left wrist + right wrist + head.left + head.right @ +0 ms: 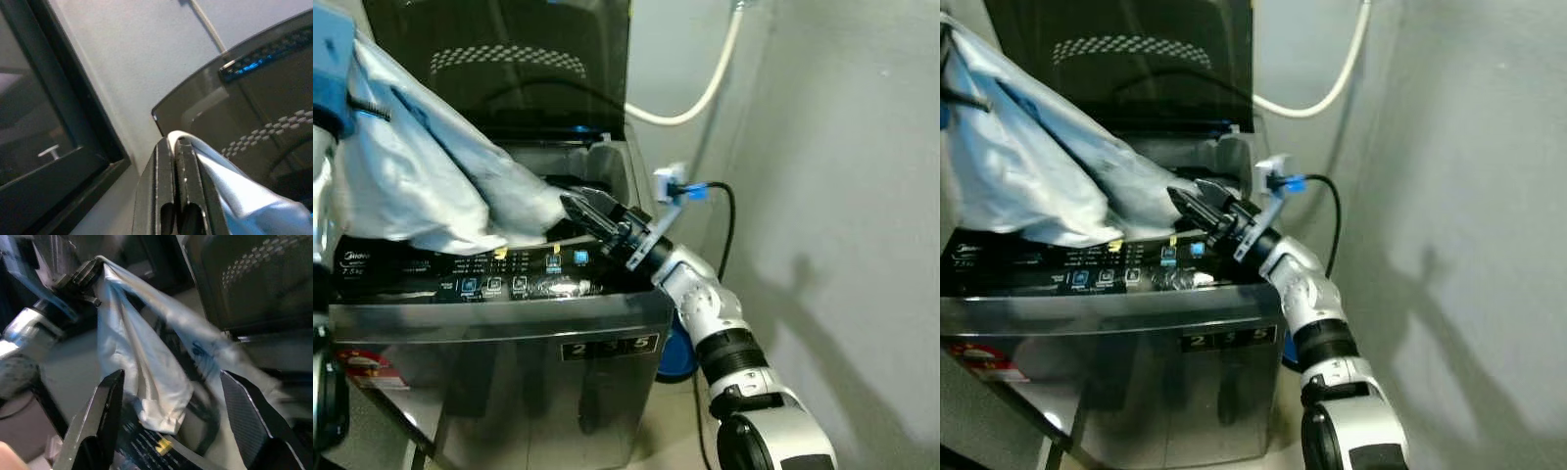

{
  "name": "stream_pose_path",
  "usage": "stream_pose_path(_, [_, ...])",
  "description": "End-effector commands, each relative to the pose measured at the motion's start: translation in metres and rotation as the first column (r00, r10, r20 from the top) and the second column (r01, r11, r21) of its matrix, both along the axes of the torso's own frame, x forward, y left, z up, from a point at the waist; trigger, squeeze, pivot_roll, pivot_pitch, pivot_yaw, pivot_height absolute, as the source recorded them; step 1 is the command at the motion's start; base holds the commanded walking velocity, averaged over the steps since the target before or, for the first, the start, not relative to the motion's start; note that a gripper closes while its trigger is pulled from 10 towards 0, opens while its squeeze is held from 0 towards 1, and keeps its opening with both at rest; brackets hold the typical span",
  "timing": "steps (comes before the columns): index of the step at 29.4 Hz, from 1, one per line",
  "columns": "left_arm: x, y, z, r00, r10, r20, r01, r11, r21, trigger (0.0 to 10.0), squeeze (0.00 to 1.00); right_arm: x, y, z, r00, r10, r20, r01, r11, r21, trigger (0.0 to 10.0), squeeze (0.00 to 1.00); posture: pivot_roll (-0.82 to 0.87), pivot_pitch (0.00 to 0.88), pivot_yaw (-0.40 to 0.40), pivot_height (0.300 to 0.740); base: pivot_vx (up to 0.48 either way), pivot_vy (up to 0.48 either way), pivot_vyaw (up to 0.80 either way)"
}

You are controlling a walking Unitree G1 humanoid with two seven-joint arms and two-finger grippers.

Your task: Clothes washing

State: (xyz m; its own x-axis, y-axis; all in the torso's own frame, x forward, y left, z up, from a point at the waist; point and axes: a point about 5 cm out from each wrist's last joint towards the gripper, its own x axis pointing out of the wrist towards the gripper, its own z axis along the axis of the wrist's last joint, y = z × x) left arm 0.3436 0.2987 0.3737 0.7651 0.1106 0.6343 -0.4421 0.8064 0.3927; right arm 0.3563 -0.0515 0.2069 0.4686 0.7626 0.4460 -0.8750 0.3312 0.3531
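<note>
Item 1. Pale blue-white cloth garment: held aloft at one end, draped down and across towards the open tub of the machine. Its long axis runs as a slant from the raised grip down to the tub mouth; its lower folds are laid over the control strip.

Item 2. Left gripper: raised high, above and to the left of the machine. The two black fingers are seen pressed together with a fold of the garment pinched between them, as shown in the left wrist view.

Item 3. Right gripper: reached over the right edge of the tub, fingers spread wide with nothing between them. The lower end of the garment lies directly ahead of it and slightly to its left, close to the fingertips; whether it is touched cannot be told.

Item 4. Silver top-loading washing machine: stood below both grippers, its dark tinted lid raised upright behind the tub.

Item 5. White hose and blue-tipped black cable: the hose on the grey wall beyond the right gripper, the cable plugged into the camera on the right arm's wrist.

Judgement: the right gripper is the nearer to the garment's hanging end, so the push or tuck into the tub is best expected from it, along the slant and downward.
</note>
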Motion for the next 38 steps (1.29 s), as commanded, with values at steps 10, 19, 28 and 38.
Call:
stream_pose_path(10, [0.039, -0.061, -0.031, 0.908, -0.381, -0.175, 0.388, 0.922, 0.003, 0.0, 0.0, -0.018, -0.004, -0.007, 0.996, 0.093, 0.019, -0.093, 0.996, -0.002, 10.0, 0.0, -0.08, 0.0, -0.014, 0.74, 0.0, 0.0, 0.0])
stream_pose_path(19, [0.047, -0.084, -0.059, 0.819, -0.488, -0.301, 0.522, 0.852, 0.043, 0.9, 0.0, -0.035, -0.002, -0.019, 0.987, 0.161, 0.011, -0.16, 0.985, -0.07, 10.0, 0.0, -0.08, 0.0, -0.008, 0.74, 0.0, 0.0, 0.0])
stream_pose_path(28, [0.045, -0.024, -0.099, 0.888, -0.122, -0.444, 0.162, 0.985, 0.055, 2.5, 0.0, -0.044, -0.003, -0.029, 0.986, 0.167, -0.013, -0.167, 0.98, -0.108, 10.0, 0.0, -0.08, 0.0, -0.013, 0.74, 0.0, 0.0, 0.0])
stream_pose_path(38, [0.043, -0.03, -0.138, 0.838, -0.24, -0.49, 0.226, 0.97, -0.088, 10.0, 1.0, -0.05, 0.003, -0.031, 0.981, 0.191, -0.026, -0.192, 0.972, -0.133, 10.0, 0.0, -0.07, 0.0, -0.02, 0.74, 0.0, 0.0, 0.0])
